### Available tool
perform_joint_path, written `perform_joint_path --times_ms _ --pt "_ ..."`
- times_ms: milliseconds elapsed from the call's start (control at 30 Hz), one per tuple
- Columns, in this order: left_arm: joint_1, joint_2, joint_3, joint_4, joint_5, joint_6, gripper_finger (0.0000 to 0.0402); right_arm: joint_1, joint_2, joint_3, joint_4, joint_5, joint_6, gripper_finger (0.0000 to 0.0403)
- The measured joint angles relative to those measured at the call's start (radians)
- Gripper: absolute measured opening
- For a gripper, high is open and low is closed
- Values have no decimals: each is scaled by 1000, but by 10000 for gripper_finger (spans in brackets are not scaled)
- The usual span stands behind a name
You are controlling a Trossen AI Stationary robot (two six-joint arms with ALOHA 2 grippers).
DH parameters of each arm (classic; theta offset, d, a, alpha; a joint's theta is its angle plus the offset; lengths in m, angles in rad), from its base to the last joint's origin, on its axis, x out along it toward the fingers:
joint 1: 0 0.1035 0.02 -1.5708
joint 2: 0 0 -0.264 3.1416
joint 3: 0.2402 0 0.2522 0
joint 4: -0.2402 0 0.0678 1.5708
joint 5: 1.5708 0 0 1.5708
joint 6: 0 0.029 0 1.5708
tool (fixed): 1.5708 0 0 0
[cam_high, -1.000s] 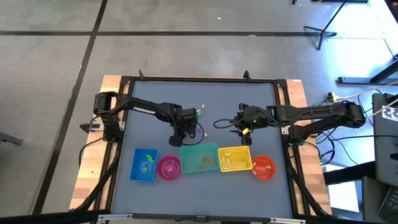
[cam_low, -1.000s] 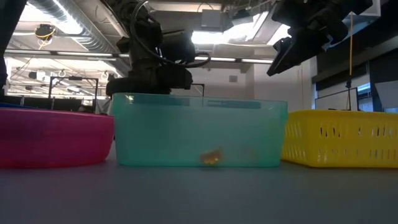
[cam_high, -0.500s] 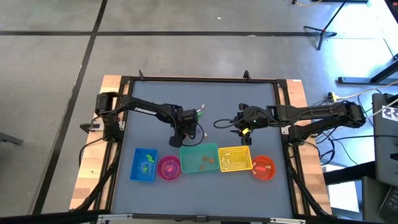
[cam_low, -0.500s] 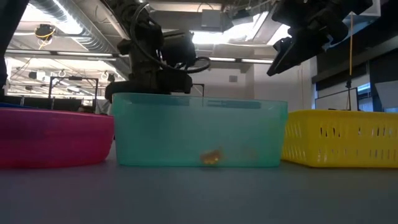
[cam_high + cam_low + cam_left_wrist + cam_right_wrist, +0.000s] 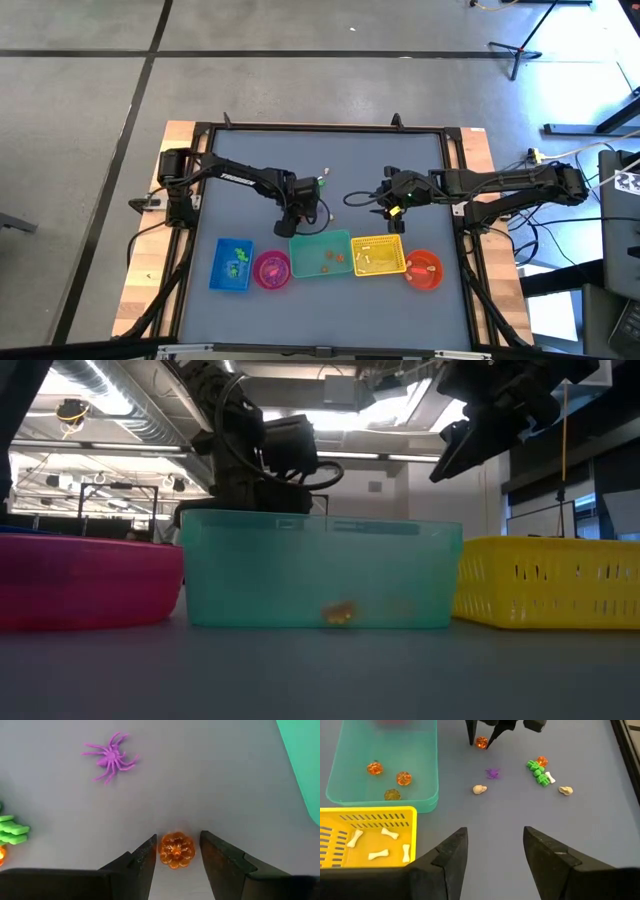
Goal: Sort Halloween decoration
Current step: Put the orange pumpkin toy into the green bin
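Note:
My left gripper (image 5: 177,839) is open and points down at the table, just beyond the teal container's far wall. Its fingers stand on either side of a small orange pumpkin trinket (image 5: 176,850) that rests on the table, with a narrow gap showing on each side. A purple spider (image 5: 111,756) and a green trinket (image 5: 10,830) lie farther off. My right gripper (image 5: 495,857) is open and hovers above the table's middle right (image 5: 384,198). From it I see the same pumpkin (image 5: 481,742), a white skull (image 5: 479,789) and a green, orange and white cluster (image 5: 540,770).
Along the near side stands a row of containers: blue tray (image 5: 232,264), pink bowl (image 5: 271,269), teal container (image 5: 312,245) with orange pumpkins, yellow basket (image 5: 378,243) with white bones, orange bowl (image 5: 424,268). Bare table lies beyond the trinkets toward the far edge.
My left gripper has come down a little, staying low behind the teal container. My right arm has kept still.

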Motion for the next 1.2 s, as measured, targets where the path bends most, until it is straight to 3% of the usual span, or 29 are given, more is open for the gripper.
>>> perform_joint_path --times_ms 167,500,1200 --pt "-1 0 0 -4 -15 -4 140 0 0 0 1 0 0 189" --pt "-1 0 -1 -8 -20 -6 84 0 0 0 2 0 0 189" --pt "0 -75 -8 -9 -56 -59 79 0 0 0 3 0 0 189"
